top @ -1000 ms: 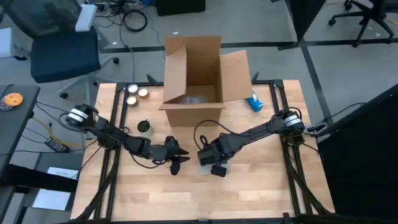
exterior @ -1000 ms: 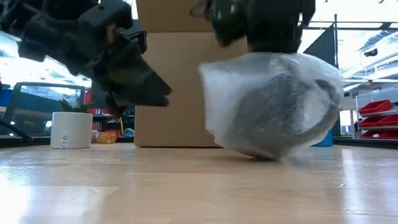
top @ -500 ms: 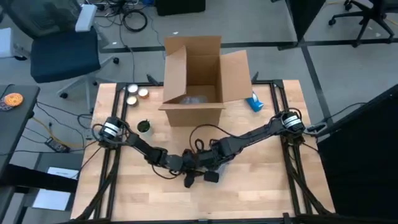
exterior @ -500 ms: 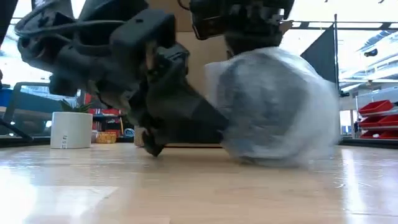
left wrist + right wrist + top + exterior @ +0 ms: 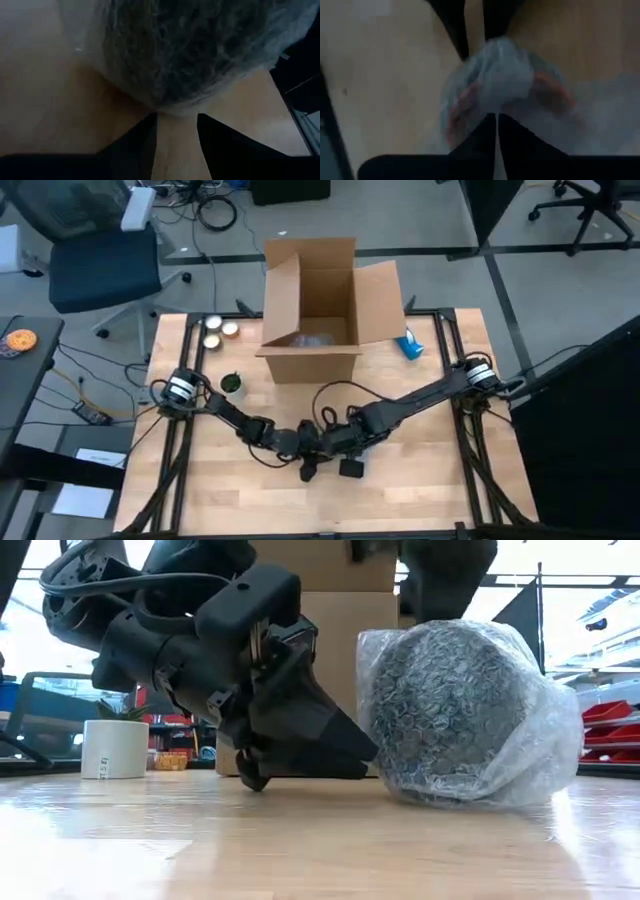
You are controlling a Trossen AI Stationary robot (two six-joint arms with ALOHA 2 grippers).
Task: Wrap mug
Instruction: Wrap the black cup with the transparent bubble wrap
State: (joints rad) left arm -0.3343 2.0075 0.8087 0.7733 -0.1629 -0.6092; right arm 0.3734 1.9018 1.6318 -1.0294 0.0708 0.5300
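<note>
At 12 o'clock from the mug stands an open box; a small pot is at 10 o'clock and a blue thing at 2 o'clock. The table is bare toward its 6 o'clock edge. The mug lies mid-table, partly in bubble wrap. The left gripper, fingers slightly apart, touches the wrap. The right gripper seems nearly closed above it.

R tool nearly closed over partly wrapped mug
</note>
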